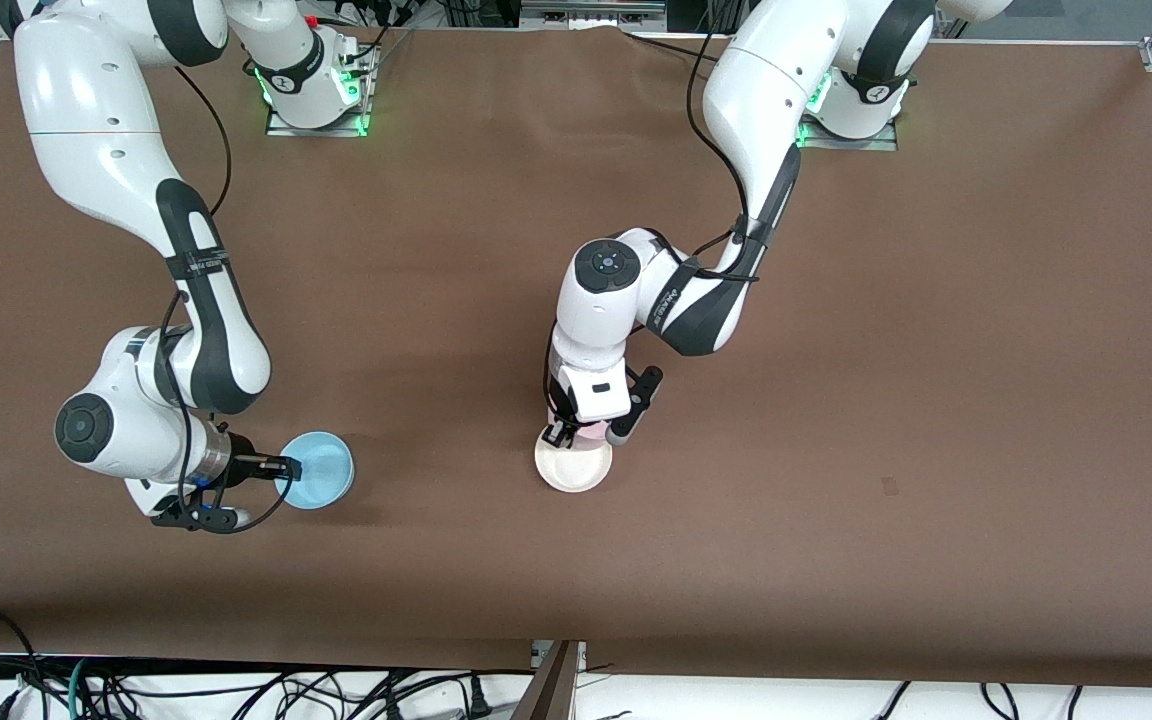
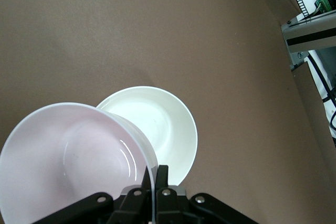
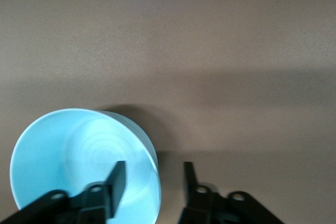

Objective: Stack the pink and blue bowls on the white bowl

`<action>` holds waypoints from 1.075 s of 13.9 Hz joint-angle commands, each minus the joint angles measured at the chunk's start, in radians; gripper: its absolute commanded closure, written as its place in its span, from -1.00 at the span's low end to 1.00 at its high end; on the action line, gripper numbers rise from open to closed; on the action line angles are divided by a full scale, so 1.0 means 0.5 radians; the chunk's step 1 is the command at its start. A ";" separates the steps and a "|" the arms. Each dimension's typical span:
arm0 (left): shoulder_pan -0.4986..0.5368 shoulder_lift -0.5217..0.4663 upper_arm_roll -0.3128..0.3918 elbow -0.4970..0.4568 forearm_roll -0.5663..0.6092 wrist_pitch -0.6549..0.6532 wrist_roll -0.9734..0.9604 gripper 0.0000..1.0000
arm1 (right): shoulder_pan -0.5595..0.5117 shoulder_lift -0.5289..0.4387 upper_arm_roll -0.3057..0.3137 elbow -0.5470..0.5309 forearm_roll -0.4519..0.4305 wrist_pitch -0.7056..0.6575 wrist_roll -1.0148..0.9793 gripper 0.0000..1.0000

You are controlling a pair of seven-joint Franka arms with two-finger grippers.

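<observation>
Three bowls are in play on the brown tabletop (image 1: pixel 836 400), with the white bowl (image 1: pixel 576 468) as the landmark: it sits upright near the middle of the tabletop, toward the front camera's edge.

Over that white bowl hangs the left claw (image 1: pixel 563 434), its fingers pinched tight on the rim of the pink bowl (image 2: pixel 73 161). In the left wrist view one finger (image 2: pixel 163 178) lies inside the rim and the other outside, with no gap to spare. The pink bowl is tilted and raised, overlapping one edge of the white bowl below it; whether the two bowls touch cannot be told. From the front camera only a sliver of pink shows under the wrist, at the white bowl's edge farther from the camera.

Well apart from the white bowl, toward the right arm's end of the tabletop, is the blue bowl (image 1: pixel 317 470). The right claw (image 1: pixel 290 467) straddles its rim, partly open: in the right wrist view one finger (image 3: pixel 116 182) is inside the bowl and the other is outside, with clear space on the outer side. The blue bowl stands upright, and the claw has no firm hold on it.
</observation>
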 commanded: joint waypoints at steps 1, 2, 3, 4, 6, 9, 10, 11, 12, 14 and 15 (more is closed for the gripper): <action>-0.055 0.049 0.080 0.076 -0.012 0.004 -0.032 1.00 | -0.014 -0.009 0.012 0.018 0.022 -0.043 -0.017 0.28; -0.055 0.049 0.080 0.076 -0.012 0.004 -0.035 1.00 | -0.014 -0.009 0.012 0.018 0.022 -0.046 -0.014 0.41; -0.055 0.049 0.080 0.079 -0.012 0.004 -0.035 1.00 | -0.014 -0.009 0.012 0.018 0.022 -0.046 -0.014 0.52; -0.052 0.043 0.083 0.098 -0.015 0.004 -0.041 1.00 | -0.014 -0.009 0.012 0.018 0.022 -0.046 -0.014 0.54; -0.046 0.040 0.083 0.162 -0.015 0.001 -0.069 1.00 | -0.014 -0.009 0.009 0.021 0.019 -0.046 -0.014 0.62; -0.030 0.040 0.098 0.168 -0.021 0.007 -0.133 1.00 | -0.014 -0.009 0.009 0.018 0.022 -0.046 -0.017 0.86; -0.030 0.043 0.116 0.168 -0.021 0.031 -0.145 1.00 | -0.014 -0.009 0.009 0.018 0.022 -0.046 -0.017 1.00; -0.030 0.049 0.117 0.181 -0.021 0.080 -0.148 1.00 | -0.014 -0.009 0.009 0.021 0.019 -0.046 -0.014 1.00; -0.033 0.059 0.120 0.184 -0.021 0.096 -0.161 1.00 | -0.014 -0.012 0.012 0.024 0.019 -0.046 -0.014 1.00; -0.040 0.095 0.120 0.202 -0.018 0.102 -0.179 1.00 | -0.008 -0.031 0.012 0.037 0.019 -0.046 -0.014 1.00; -0.040 0.114 0.123 0.220 -0.015 0.105 -0.179 1.00 | -0.011 -0.049 0.015 0.043 0.022 -0.046 -0.014 1.00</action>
